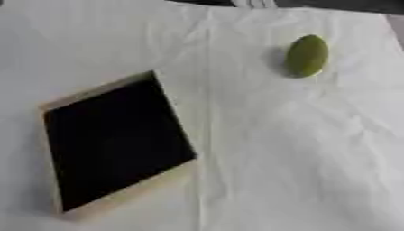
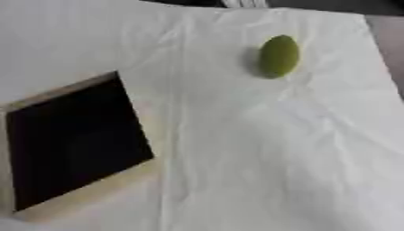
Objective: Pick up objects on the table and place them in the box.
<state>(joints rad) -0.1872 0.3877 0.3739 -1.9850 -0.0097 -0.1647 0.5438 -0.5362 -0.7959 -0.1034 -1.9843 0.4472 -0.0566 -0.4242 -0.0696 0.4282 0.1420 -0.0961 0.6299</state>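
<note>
White cloth (image 1: pixel 300 149), creased and a little rumpled, covers the whole table, with one long fold running down it just to the right of the box. Along the far edge a dark strip of the room shows beyond the cloth, too blurred to make anything of.

Taking the box (image 1: pixel 117 143) as the landmark: it sits on the left part of the table, turned askew so that one corner points away toward the far side and another toward the near right. Its walls are a pale wood colour, seen as a light rim along the far left edge and as a broader band along the near right side. Its inside is dark, nearly black, and nothing can be made out in it.

Up and to the right of the box, well apart from it and across the long fold, lies a green oval thing (image 1: pixel 306 56). It rests on the cloth toward the far side of the table, its long axis running roughly away from the viewer, with a soft shadow on its left flank, the side facing the box. It touches nothing else. Whether it is a fruit or a toy I cannot tell from its shape and colour alone.

Neither of the robot's hands shows in either eye view, so of the fingers, apart or together, nothing can be told.
</note>
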